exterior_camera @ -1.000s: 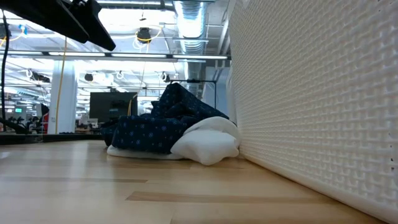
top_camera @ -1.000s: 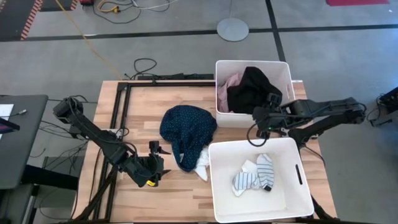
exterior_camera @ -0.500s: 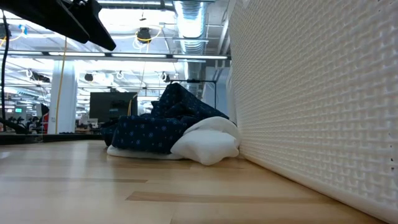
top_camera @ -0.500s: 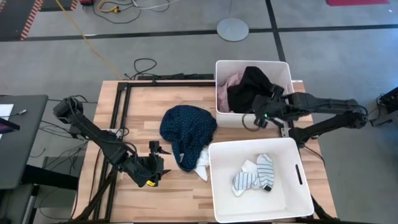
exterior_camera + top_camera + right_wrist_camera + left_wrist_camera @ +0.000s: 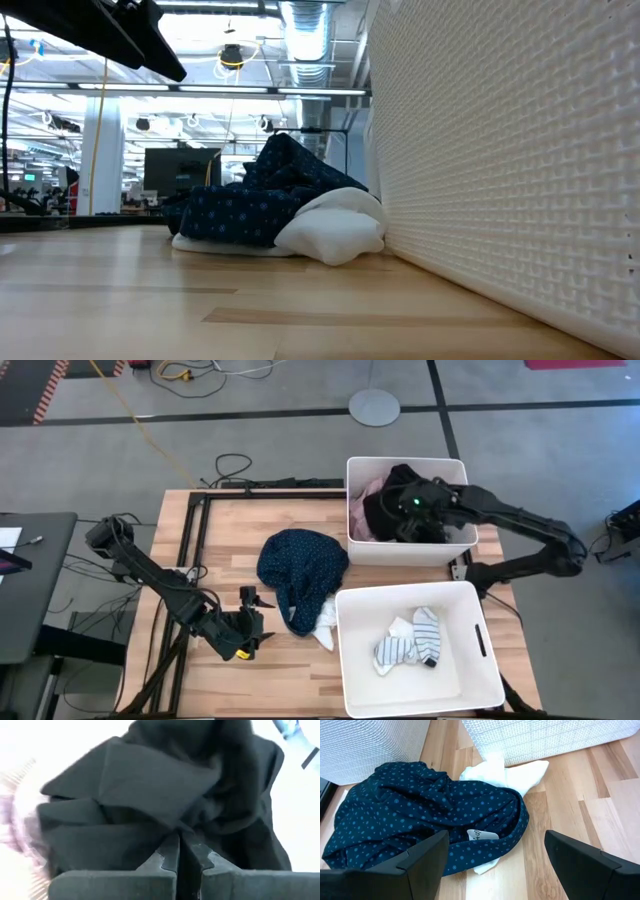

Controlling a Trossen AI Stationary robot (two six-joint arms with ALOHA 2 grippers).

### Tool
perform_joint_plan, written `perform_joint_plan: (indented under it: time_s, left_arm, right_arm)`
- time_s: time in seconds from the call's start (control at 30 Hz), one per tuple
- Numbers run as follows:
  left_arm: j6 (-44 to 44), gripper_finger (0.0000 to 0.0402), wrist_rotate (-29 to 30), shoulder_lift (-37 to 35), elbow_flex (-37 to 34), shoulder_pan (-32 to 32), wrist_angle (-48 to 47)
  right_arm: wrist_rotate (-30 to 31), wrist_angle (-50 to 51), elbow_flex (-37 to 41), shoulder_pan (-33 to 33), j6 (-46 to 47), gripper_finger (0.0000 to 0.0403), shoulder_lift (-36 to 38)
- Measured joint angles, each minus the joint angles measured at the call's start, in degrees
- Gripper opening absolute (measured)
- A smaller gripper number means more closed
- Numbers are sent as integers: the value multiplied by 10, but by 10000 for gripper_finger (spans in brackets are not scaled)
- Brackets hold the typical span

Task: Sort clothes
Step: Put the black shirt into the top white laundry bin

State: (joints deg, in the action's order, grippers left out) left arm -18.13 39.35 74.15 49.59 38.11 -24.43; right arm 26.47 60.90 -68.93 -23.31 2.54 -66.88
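Observation:
A navy dotted garment point(image 5: 300, 570) point(image 5: 420, 820) lies crumpled mid-table, partly on top of a white garment point(image 5: 323, 630) point(image 5: 510, 775). The far bin point(image 5: 400, 459) holds a black garment point(image 5: 400, 475) and a pink one point(image 5: 362, 495). White and striped socks point(image 5: 410, 640) lie in the near bin point(image 5: 340, 650). My left gripper point(image 5: 250, 630) point(image 5: 496, 837) stands open near the table's front left, pointing at the navy garment and short of it. My right gripper point(image 5: 395, 518) point(image 5: 180, 852) is shut on the black garment, with cloth held between its fingers.
The two white bins stand one behind the other on the table's right half; the near bin's wall point(image 5: 500, 180) fills the right of the low view. A black metal frame point(image 5: 195, 530) runs along the table's left and far edges. Bare wood shows around the left gripper.
My right gripper has swung from the gap between the two bins toward the table's far edge. It is now over the far bin, holding the black garment. The clothes have not moved.

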Motion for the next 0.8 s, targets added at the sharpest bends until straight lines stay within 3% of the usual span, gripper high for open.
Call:
perform_joint_plan:
  time_s: [0.37, 0.8]
  left_arm:
    - [-4, 322, -3, 0, 0, 0, 0]
    - [-6, 322, -12, 0, 0, 0, 0]
  right_arm:
    - [-78, -3, 0, -73, 0, 30, -131]
    - [-146, -7, -1, -88, 4, 29, -223]
